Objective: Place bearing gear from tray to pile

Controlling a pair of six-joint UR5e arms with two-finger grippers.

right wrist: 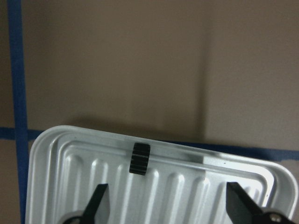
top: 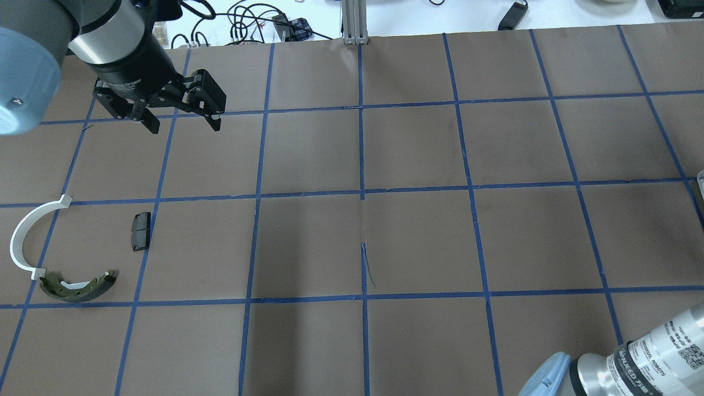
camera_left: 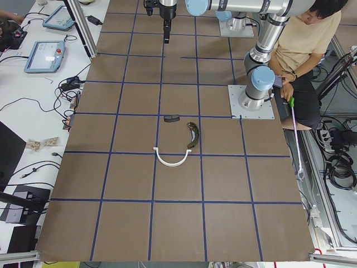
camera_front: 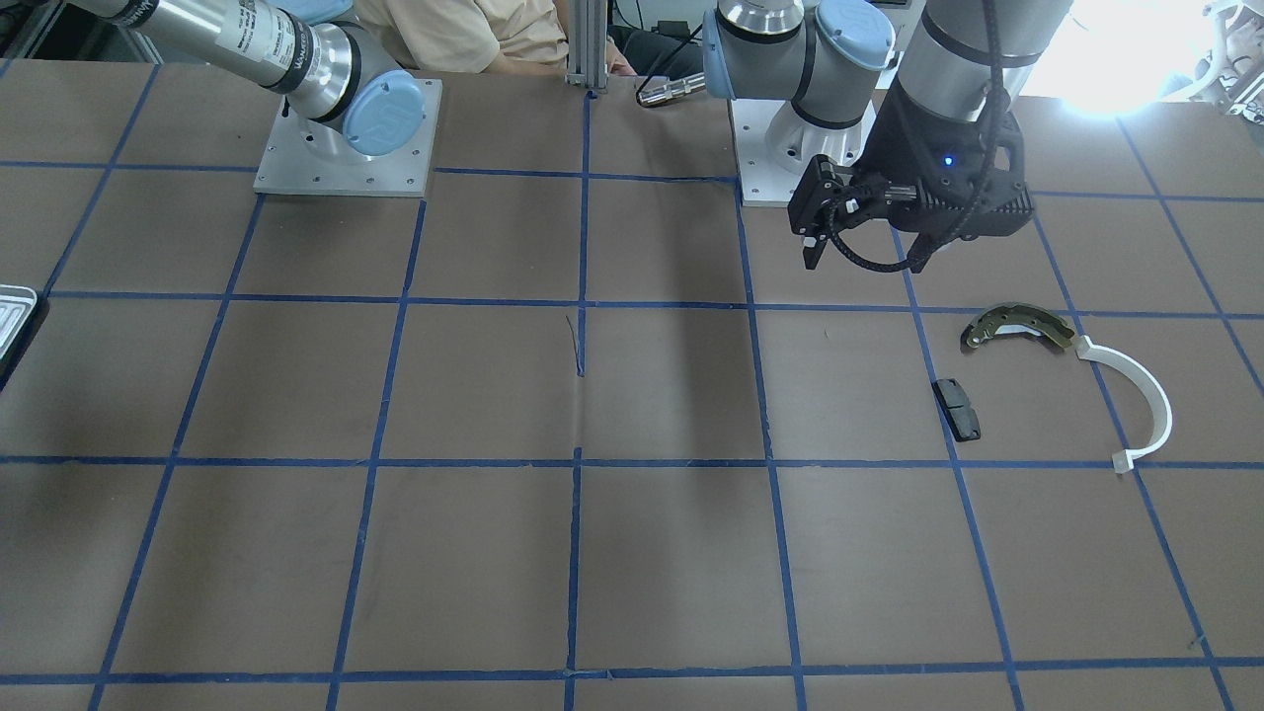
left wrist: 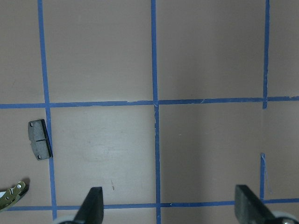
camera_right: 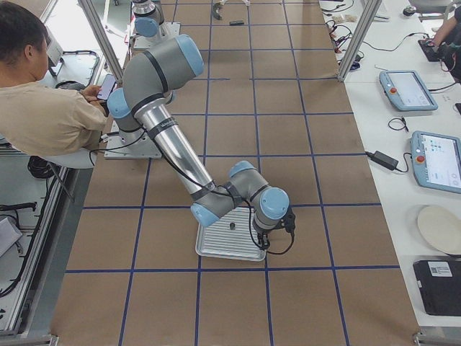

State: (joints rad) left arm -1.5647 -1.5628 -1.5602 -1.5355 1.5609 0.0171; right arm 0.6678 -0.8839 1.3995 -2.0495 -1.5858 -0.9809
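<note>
The bearing gear, small, black and toothed, lies in the ridged silver tray near its rim. My right gripper hangs open just above the tray; the gear is ahead of its left finger. In the exterior right view the gear sits beside that gripper. The pile lies at the other end of the table: an olive brake shoe, a white half-ring and a black pad. My left gripper is open and empty, raised beyond the pile.
A person sits behind the robot bases. Only a corner of the tray shows in the front view. The brown table has a blue tape grid. Tablets and cables lie on the side bench.
</note>
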